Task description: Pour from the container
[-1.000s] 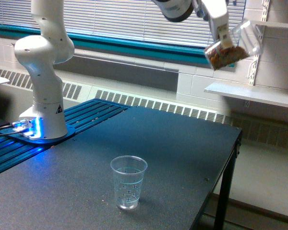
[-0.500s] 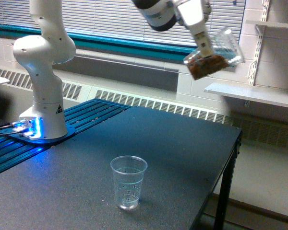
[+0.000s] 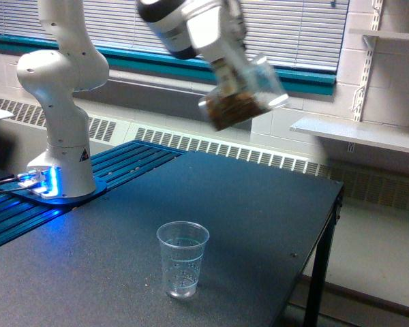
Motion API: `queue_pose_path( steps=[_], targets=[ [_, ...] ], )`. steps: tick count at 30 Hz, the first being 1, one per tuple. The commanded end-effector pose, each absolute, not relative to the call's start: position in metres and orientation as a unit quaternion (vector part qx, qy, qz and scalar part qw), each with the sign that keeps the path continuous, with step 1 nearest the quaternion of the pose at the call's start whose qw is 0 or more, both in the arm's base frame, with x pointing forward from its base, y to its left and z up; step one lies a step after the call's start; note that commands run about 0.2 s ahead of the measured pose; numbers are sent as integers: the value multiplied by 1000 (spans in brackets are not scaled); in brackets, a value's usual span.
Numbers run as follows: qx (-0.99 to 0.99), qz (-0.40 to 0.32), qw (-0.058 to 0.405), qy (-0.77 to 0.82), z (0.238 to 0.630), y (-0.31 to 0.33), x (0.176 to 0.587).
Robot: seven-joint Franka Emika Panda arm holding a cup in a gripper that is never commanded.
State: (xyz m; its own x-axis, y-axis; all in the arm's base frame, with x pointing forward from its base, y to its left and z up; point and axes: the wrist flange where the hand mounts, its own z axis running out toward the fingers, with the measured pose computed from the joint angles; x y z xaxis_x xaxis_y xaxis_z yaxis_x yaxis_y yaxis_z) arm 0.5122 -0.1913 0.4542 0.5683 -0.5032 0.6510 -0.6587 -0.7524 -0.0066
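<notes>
1. Since 0.5 s ago, arm (image 3: pixel 191 27) and container (image 3: pixel 244 95) swung toward the exterior view's left, lower.
2. Jaws pinch the tilted container, high above the table (image 3: pixel 259 204).
3. 2 cups: 1 held with brown pieces, 1 empty cup (image 3: pixel 183 259) upright on the table.

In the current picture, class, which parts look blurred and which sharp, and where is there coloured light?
Exterior view: the hand and its held cup of brown pieces are smeared by motion blur; the empty cup on the table is sharp. Exterior view: blue light glows at the arm's base.
</notes>
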Motion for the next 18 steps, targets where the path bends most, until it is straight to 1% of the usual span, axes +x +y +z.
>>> queue_pose_path(
  steps=[1, 13, 18],
  targets=[
    [862, 332, 121, -363, 442, -209, 482],
    [867, 315, 129, -365, 397, -220, 438],
    [875, 294, 132, -361, 373, -222, 423]
  ],
)
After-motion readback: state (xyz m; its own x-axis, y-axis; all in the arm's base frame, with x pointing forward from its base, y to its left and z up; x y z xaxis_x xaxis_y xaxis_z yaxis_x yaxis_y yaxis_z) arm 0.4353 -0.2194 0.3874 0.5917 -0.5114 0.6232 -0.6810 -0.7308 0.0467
